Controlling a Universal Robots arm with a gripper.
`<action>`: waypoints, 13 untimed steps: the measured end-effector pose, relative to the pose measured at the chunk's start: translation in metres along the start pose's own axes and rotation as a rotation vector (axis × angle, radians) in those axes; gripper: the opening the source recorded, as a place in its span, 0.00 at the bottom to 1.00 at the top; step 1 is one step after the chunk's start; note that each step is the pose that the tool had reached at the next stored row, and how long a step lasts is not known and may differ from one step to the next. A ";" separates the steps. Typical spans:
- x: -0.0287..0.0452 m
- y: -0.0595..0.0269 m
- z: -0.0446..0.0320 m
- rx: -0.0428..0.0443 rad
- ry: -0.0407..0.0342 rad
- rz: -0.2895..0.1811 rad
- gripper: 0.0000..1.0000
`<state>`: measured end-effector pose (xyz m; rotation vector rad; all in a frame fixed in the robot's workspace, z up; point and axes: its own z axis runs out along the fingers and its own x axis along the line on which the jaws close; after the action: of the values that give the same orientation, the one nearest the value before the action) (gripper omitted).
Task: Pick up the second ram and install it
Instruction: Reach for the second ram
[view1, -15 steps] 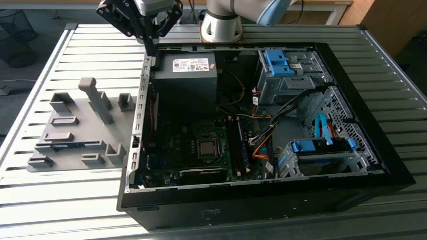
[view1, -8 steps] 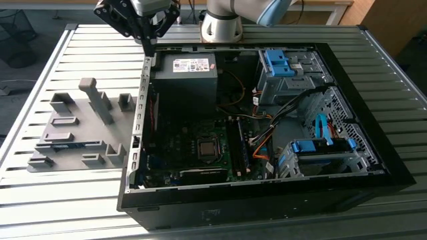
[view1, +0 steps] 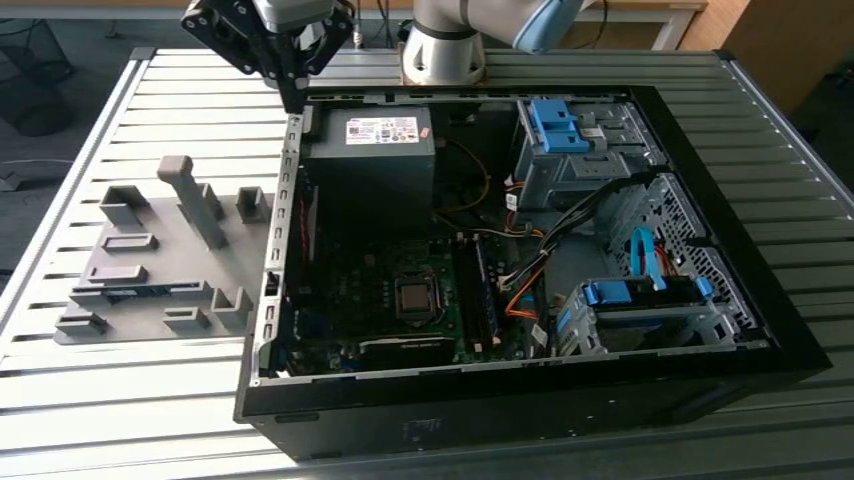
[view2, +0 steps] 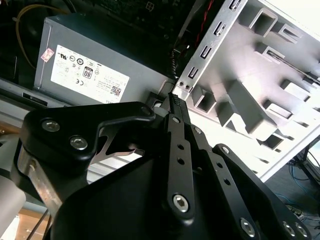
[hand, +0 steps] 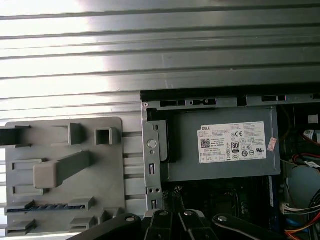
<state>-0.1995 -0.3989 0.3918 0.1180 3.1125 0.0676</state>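
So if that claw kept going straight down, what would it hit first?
The gripper would probably meet the computer case's metal wall, just beside the power supply, though depth is unclear.

You are working on a metal table of long ribbed slats that run across the exterior view. Two things lie directly on it. The open black computer case sits toward the exterior view's right and covers much of the top. Just beside it, on the exterior view's left, lies a flat grey fixture plate with raised blocks. In the first wrist view a narrow strip of bare slats separates plate and case, so they are close but not touching.
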 end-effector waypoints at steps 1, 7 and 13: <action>0.0006 0.0000 0.0000 0.0000 0.0000 0.000 0.11; 0.0042 -0.0003 0.0000 0.0000 0.0000 0.000 0.11; 0.0078 -0.0006 -0.0001 0.0000 0.0000 0.000 0.11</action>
<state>-0.2073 -0.3989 0.3917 0.1180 3.1125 0.0676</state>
